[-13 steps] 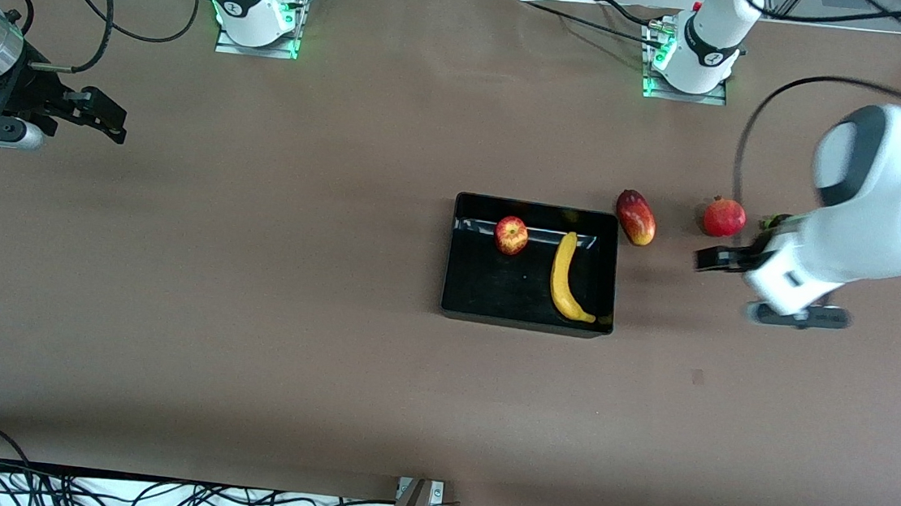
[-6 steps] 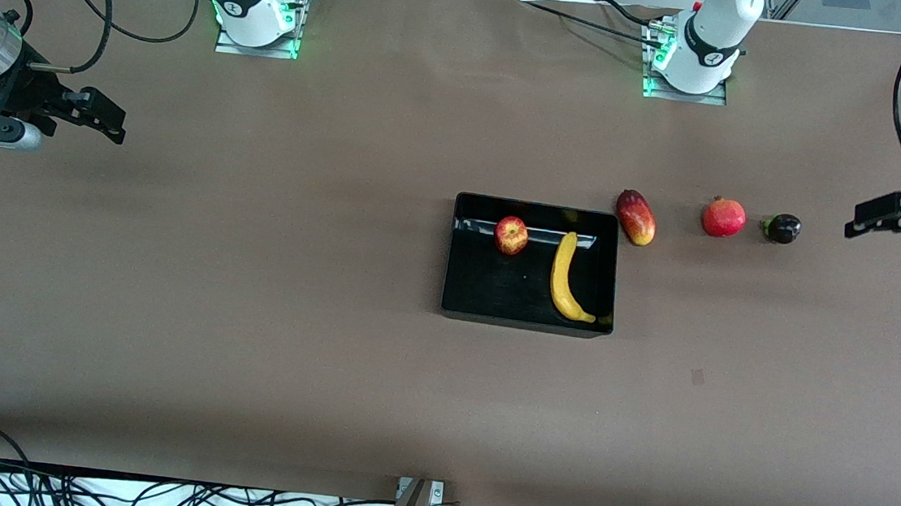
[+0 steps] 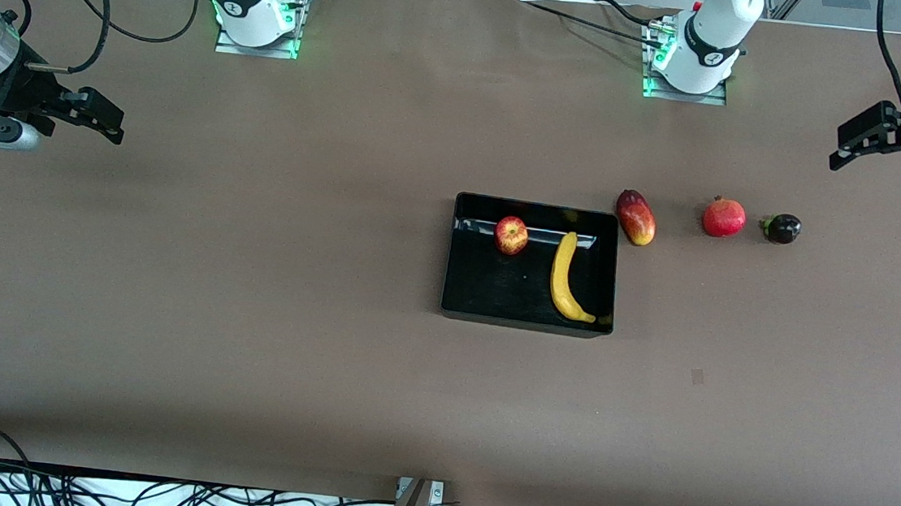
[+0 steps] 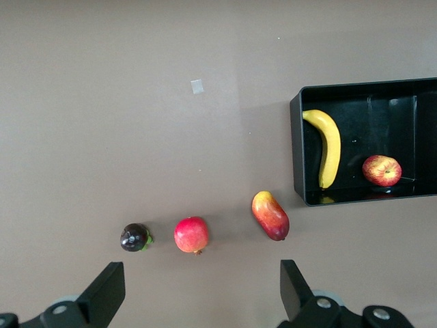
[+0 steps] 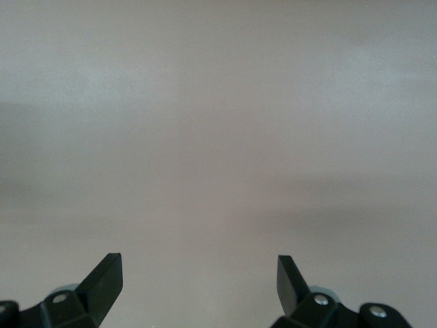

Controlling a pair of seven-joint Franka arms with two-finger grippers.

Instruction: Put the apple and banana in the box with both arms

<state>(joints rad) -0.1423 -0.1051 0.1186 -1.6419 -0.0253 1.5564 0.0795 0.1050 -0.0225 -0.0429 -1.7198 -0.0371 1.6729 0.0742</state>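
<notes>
The apple (image 3: 511, 235) and the banana (image 3: 566, 278) lie in the black box (image 3: 494, 310) near the table's middle; the left wrist view shows the apple (image 4: 382, 170), the banana (image 4: 328, 147) and the box (image 4: 296, 154) too. My left gripper (image 3: 875, 151) is open and empty, up in the air over the left arm's end of the table; it also shows in its wrist view (image 4: 200, 290). My right gripper (image 3: 99, 120) is open and empty over bare table at the right arm's end and waits; it also shows in its wrist view (image 5: 198, 283).
A mango (image 3: 635, 217), a pomegranate (image 3: 723, 217) and a small dark mangosteen (image 3: 782, 228) lie in a row beside the box toward the left arm's end. A small pale mark (image 3: 697, 377) is on the table nearer the front camera. Cables run along the front edge.
My left arm has swung away from beside the pomegranate out to the left arm's end of the table and risen. The mangosteen came into view. The right arm has not moved.
</notes>
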